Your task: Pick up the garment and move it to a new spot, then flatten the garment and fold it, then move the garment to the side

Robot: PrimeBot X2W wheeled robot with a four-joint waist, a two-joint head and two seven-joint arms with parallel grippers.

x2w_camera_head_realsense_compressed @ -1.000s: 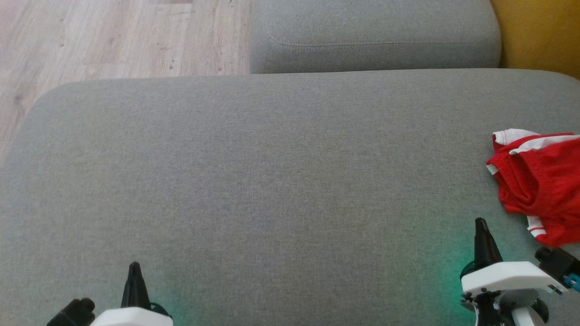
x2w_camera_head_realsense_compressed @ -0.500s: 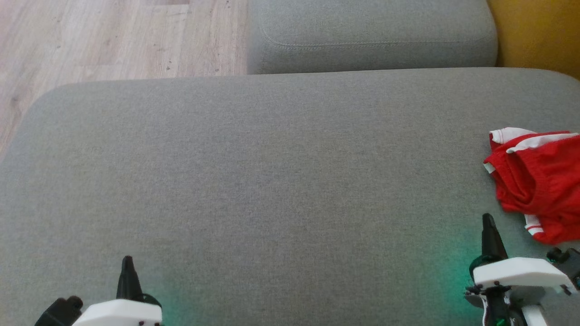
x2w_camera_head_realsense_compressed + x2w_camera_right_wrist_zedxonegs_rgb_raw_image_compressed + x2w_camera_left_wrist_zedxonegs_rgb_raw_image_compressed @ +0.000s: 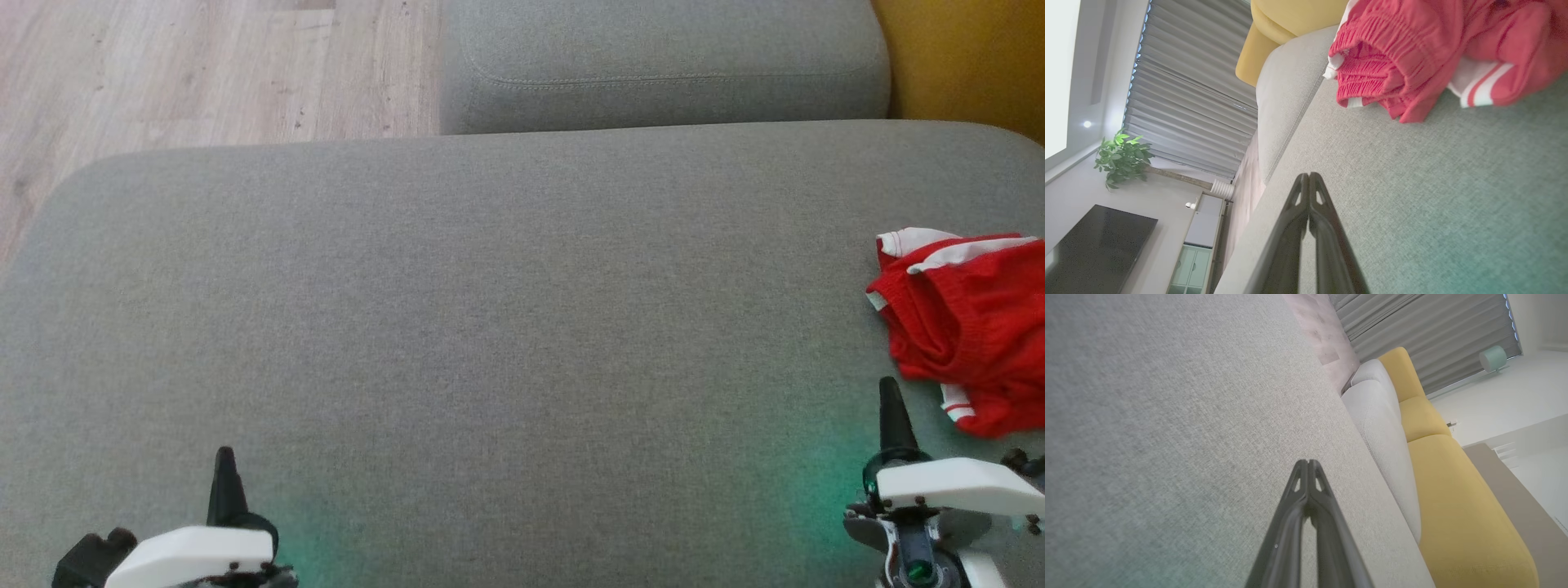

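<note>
Left hand (image 3: 222, 454) and right hand (image 3: 888, 384) hover closed, empty, over the grey sofa cushion (image 3: 490, 327). Red garment (image 3: 971, 327) lies crumpled toward its right side, near the right hand: light, limp; the bunched elastic waistband (image 3: 1392, 36) looks the firmest hold.

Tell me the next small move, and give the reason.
Probably open the right tool and ease it forward and to the right toward the garment: the tool is shut and empty, and the crumpled garment lies just ahead and to its right, untouched.
</note>
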